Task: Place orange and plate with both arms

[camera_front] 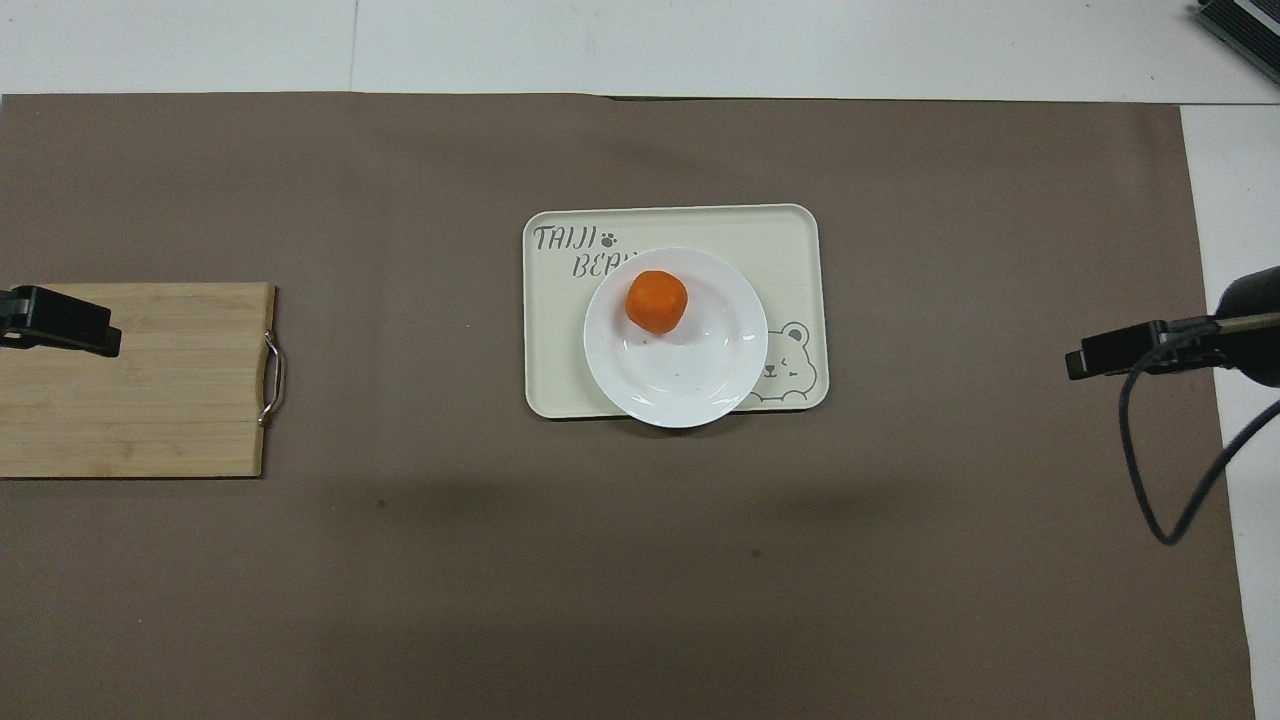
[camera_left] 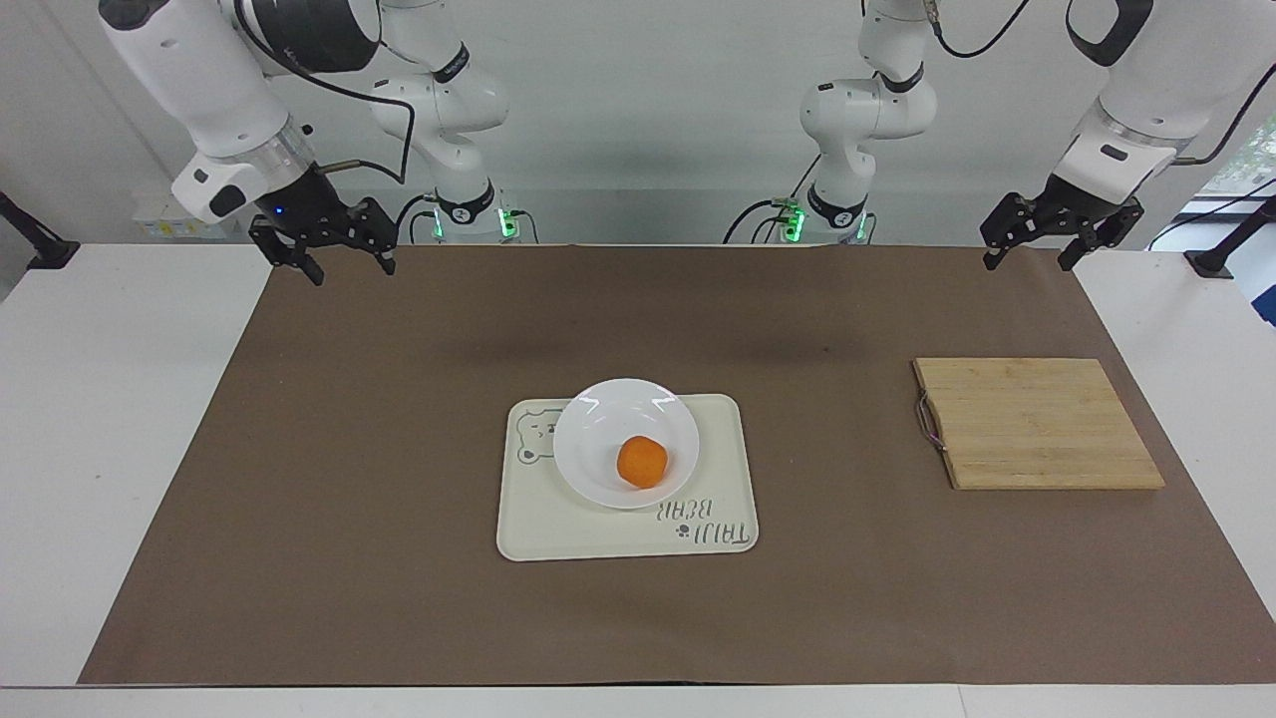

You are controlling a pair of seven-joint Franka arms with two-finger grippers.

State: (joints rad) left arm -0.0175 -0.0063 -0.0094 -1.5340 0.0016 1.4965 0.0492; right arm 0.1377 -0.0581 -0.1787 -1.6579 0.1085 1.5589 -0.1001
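Note:
The orange (camera_left: pixel 642 462) (camera_front: pixel 656 302) lies in the white plate (camera_left: pixel 598 429) (camera_front: pixel 690 375), off-centre on the side away from the robots. The plate rests on a cream tray (camera_left: pixel 558 529) (camera_front: pixel 780 240) at mid-table. My right gripper (camera_left: pixel 351 271) (camera_front: pixel 1100 355) hangs open and empty, raised over the brown mat at the right arm's end. My left gripper (camera_left: pixel 1027 261) (camera_front: pixel 70 325) waits open and empty, raised over the cutting board at the left arm's end. Neither gripper touches anything.
A bamboo cutting board (camera_left: pixel 1037 424) (camera_front: pixel 150 400) with a metal handle lies on the brown mat (camera_left: pixel 399 598) toward the left arm's end. The tray bears a bear drawing and lettering. White tabletop borders the mat on all sides but the robots'.

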